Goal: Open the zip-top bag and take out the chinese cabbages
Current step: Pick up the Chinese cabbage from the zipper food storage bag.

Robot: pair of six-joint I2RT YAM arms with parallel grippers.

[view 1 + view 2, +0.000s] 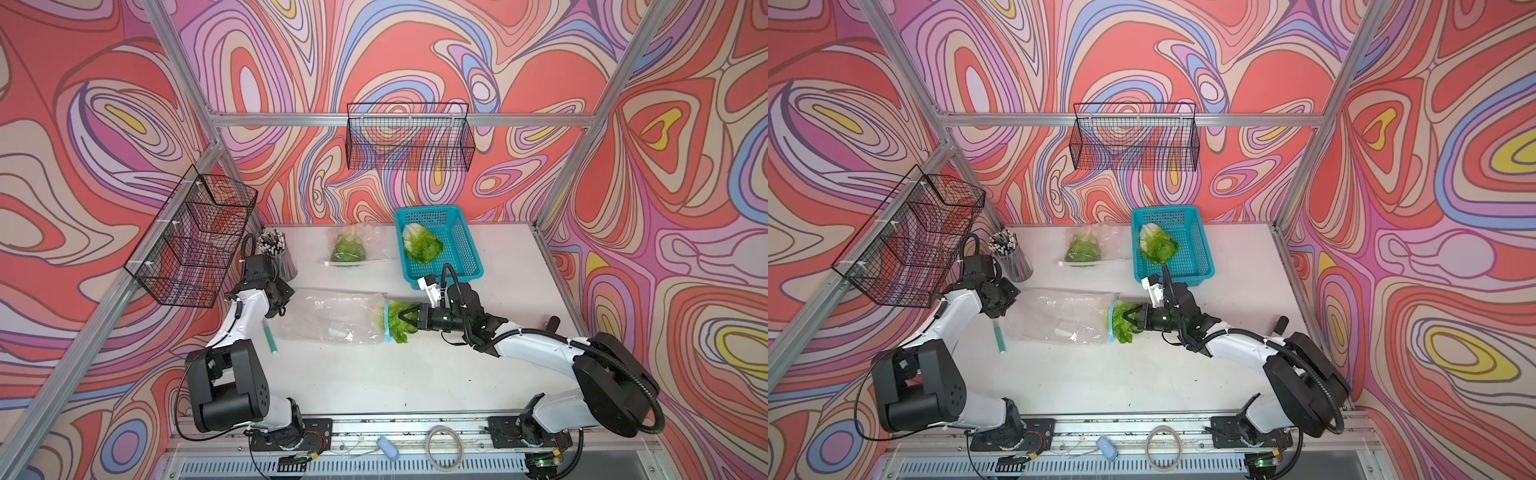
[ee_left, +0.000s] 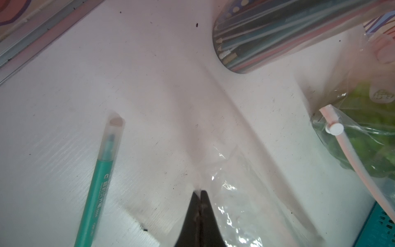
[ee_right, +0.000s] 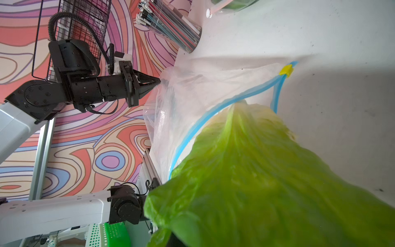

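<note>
A clear zip-top bag [image 1: 332, 318] [image 1: 1059, 318] with a blue zip strip lies mid-table, its mouth open to the right. One chinese cabbage [image 1: 397, 324] [image 3: 256, 181] sticks halfway out of that mouth. My right gripper [image 1: 402, 316] [image 1: 1126, 316] is shut on its green leaves, which hide the fingertips in the right wrist view. My left gripper [image 1: 286, 308] [image 2: 201, 191] [image 3: 159, 82] is shut on the bag's closed left end. A second cabbage [image 1: 422, 245] lies in the teal basket [image 1: 465, 253]. A third cabbage [image 1: 347, 249] sits inside another clear bag at the back.
A cup of pens [image 1: 279, 253] stands behind the left wrist. A green marker [image 1: 269, 338] [image 2: 100, 177] lies beside the bag's left end. Wire baskets hang on the left wall [image 1: 195, 237] and the back wall [image 1: 409, 137]. A cable coil [image 1: 444, 446] rests on the front rail.
</note>
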